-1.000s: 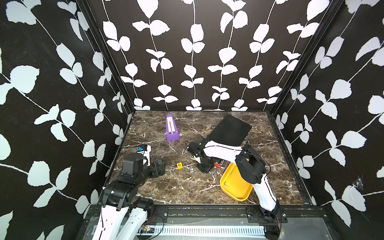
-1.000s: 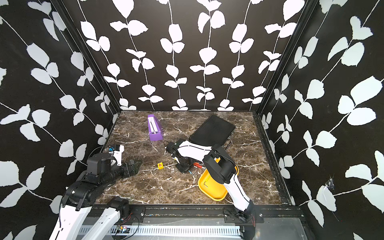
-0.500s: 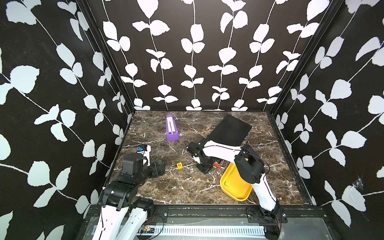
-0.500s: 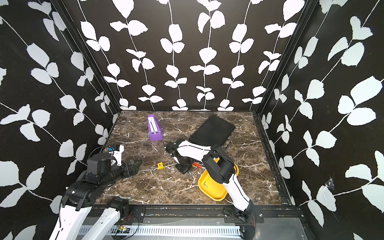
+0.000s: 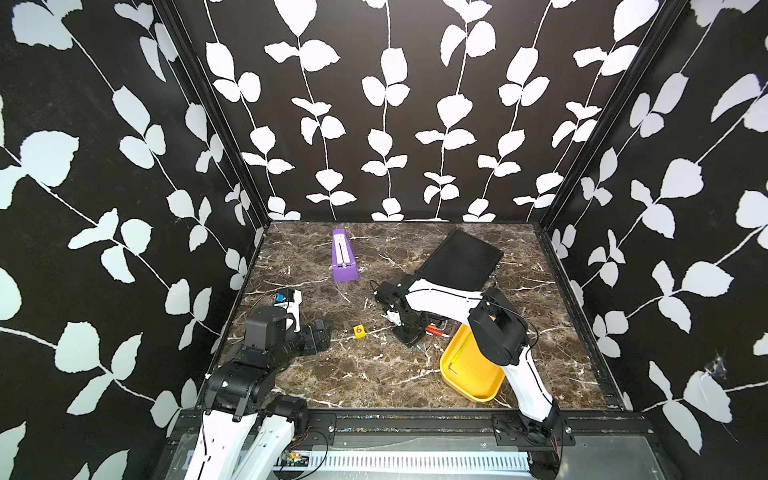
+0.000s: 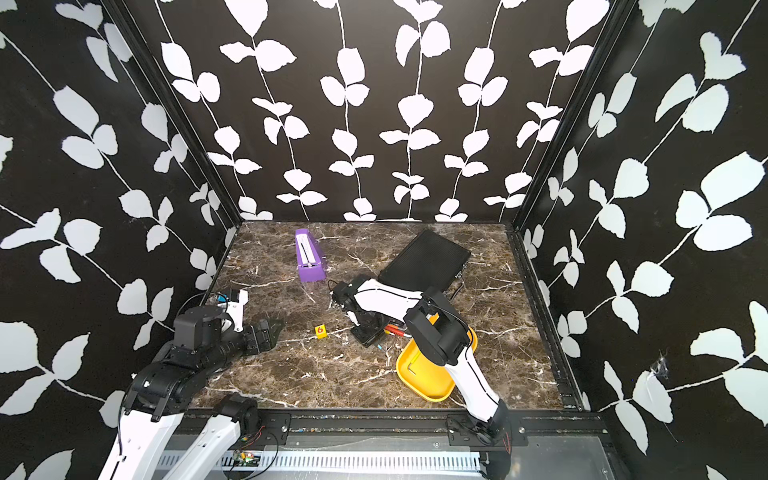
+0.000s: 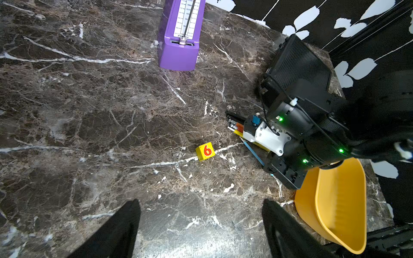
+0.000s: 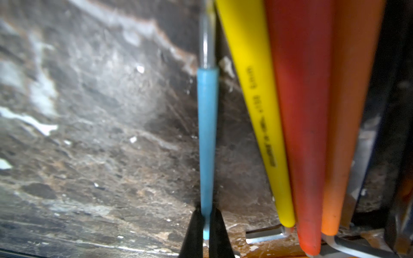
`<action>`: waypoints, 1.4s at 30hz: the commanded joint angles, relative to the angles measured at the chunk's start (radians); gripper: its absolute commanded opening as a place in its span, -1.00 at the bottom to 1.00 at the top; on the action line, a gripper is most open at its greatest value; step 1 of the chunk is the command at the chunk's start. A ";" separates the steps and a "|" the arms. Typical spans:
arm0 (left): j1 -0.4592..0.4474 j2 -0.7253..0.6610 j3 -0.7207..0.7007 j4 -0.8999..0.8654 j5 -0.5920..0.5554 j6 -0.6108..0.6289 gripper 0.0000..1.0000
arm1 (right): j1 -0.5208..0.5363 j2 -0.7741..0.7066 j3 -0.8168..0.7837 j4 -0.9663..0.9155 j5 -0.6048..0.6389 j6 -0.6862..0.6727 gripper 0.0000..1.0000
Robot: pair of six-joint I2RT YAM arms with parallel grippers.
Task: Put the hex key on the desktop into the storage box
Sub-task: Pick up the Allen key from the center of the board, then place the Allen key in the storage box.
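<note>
Low in the frame, the right gripper (image 8: 206, 225) clamps the blue hex key (image 8: 207, 134) on the marble counter (image 8: 89, 134); the left gripper (image 5: 324, 334) hovers, jaws apart, at lower left.

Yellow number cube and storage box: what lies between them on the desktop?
In the left wrist view, the blue hex key and the right gripper shut on it lie between the cube and the storage box.

Glossy marbled desktop (image 5: 365, 374); plastic storage box (image 5: 482, 382); sleeved metal hex key (image 8: 207, 134).
</note>
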 commanded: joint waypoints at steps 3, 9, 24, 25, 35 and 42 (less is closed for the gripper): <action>-0.003 0.008 -0.010 0.021 -0.003 0.002 0.73 | 0.010 -0.044 -0.007 0.013 -0.051 0.035 -1.00; -0.003 0.008 -0.009 0.021 -0.003 0.003 0.73 | 0.013 -0.075 -0.016 0.022 -0.091 0.057 -1.00; -0.004 0.010 -0.010 0.021 -0.001 0.003 0.73 | 0.005 -0.226 -0.029 0.038 -0.074 0.169 -1.00; -0.003 0.010 -0.008 0.021 0.001 0.005 0.73 | 0.001 -0.253 -0.041 0.043 -0.060 0.195 -1.00; -0.003 0.008 -0.009 0.024 0.013 0.010 0.73 | -0.095 -0.574 -0.292 0.154 0.067 0.521 -1.00; -0.003 0.011 -0.011 0.030 0.030 0.015 0.73 | -0.167 -0.788 -0.526 0.195 0.103 0.752 -1.00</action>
